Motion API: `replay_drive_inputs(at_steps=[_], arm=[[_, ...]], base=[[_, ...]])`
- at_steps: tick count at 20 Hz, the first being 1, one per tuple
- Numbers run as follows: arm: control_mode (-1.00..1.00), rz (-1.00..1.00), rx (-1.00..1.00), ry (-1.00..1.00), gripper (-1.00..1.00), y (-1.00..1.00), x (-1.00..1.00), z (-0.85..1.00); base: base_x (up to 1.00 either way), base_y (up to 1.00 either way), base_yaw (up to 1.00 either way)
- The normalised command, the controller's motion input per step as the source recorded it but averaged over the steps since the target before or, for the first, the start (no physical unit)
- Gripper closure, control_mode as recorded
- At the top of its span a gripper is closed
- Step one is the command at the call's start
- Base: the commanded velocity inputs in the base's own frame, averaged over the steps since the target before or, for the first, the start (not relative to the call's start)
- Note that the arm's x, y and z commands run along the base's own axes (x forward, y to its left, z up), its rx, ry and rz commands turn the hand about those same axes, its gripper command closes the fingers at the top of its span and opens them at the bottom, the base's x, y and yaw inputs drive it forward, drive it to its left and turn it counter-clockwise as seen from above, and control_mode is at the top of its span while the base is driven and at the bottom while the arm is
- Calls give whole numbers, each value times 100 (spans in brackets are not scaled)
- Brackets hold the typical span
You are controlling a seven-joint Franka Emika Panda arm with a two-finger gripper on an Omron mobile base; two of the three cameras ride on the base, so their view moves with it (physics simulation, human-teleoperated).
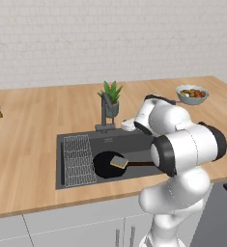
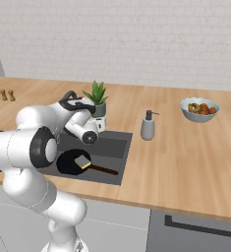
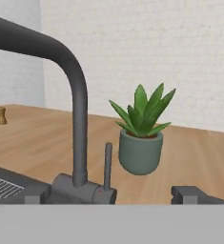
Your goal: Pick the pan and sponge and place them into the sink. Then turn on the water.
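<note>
1. Nearest the hand camera – dark finger tips at the bottom edge, one at about 5 o'clock; gripper (image 3: pixel 111 196) has its jaws spread wide, nothing between them.
2. Faucet (image 3: pixel 76 119) rises at 9–10 o'clock of the hand view, its upright neck arching off toward 10 o'clock. Thin vertical lever (image 3: pixel 107 164) stands just beside the neck, on the same dark base (image 3: pixel 82 192).
3. Pan (image 1: pixel 107 164) already lies in the sink (image 1: pixel 74 140), handle pointing to 3 o'clock in the left base view; sponge (image 1: pixel 119 161) sits on top of the pan, touching it. Wire rack (image 1: pixel 78 159) lies at 9 o'clock of the pan.
4. No water stream visible from the spout – judged: both placements done, the step in hand is turning on the tap.
5. Judged next need: bring the open jaws around or against the thin lever, not the thick neck; lever sits near centre of the hand view, so little sideways correction looks needed.
6. Which way the lever must swing cannot be told from these pictures. Push gently, and watch for a stream.
7. Risk – potted plant (image 3: pixel 141 143) stands behind the lever at 3 o'clock of it, near; a wide sweep could knock it. Soap dispenser (image 2: pixel 148 126) stands well apart on the counter (image 2: pixel 186 157), past the sink's right side, no concern.
8. Fruit bowl (image 2: pixel 199 109) is far off, irrelevant.
</note>
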Motion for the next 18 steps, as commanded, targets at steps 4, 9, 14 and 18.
replay_drive_inputs(at_steps=[4,9,14,18], arm=[[-100,0,5,0,-100,0,6,0],[-100,0,6,0,-100,0,11,0],[-100,-1,2,-3,-100,0,3,-3],[-100,-5,0,-4,-100,17,6,-9]], base=[[0,0,0],[0,0,0],[0,0,0],[0,0,0]])
